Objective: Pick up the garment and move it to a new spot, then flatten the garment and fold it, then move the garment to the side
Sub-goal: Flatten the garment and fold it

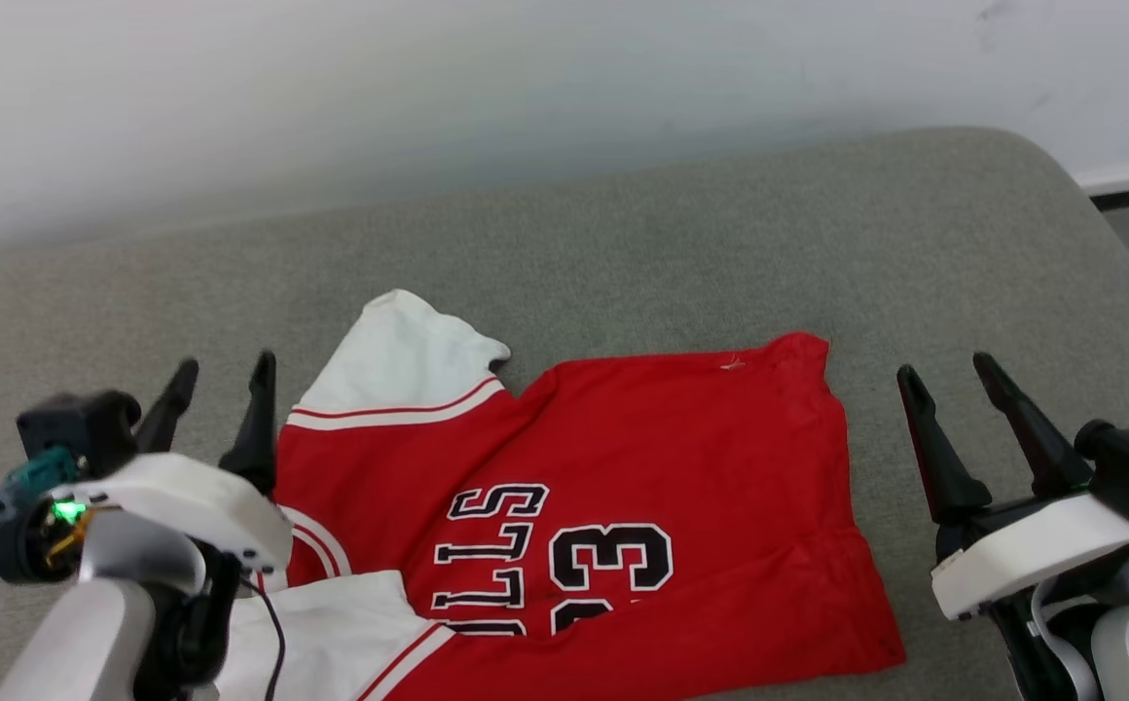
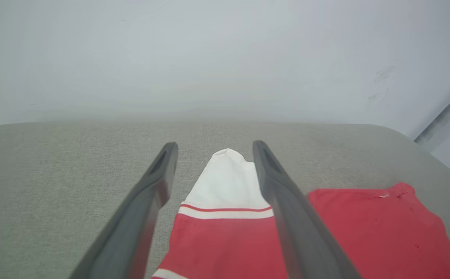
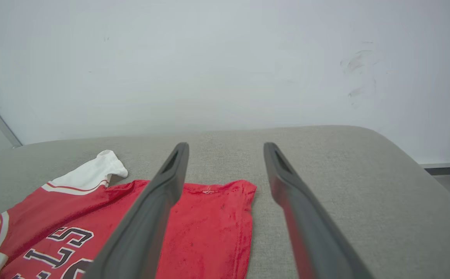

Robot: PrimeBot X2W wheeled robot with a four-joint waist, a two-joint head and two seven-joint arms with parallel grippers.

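Red basketball-style T-shirt with white short sleeves and black white-outlined lettering and number 23 (image 1: 642, 438) lies on a grey fabric cushion (image 1: 681, 234), printed side up, neck end to the left and hem to the right. One white sleeve with red-white striped trim (image 1: 399, 365) sticks out toward the far left, the other white sleeve (image 1: 331, 623) sits at the near left. Near long edge looks folded over, cutting off the lower part of the print. Cloth mostly flat, some wrinkles. Left gripper (image 1: 228, 362) is just beside the shirt's left edge by the neck, jaws spread wide, nothing between them; in the left wrist view the far sleeve shows between its two dark fingers. Right gripper (image 1: 944, 366) is right of the hem, apart from the cloth, over bare cushion, jaws spread wide, empty. Plain white wall (image 1: 428, 78) behind the cushion.
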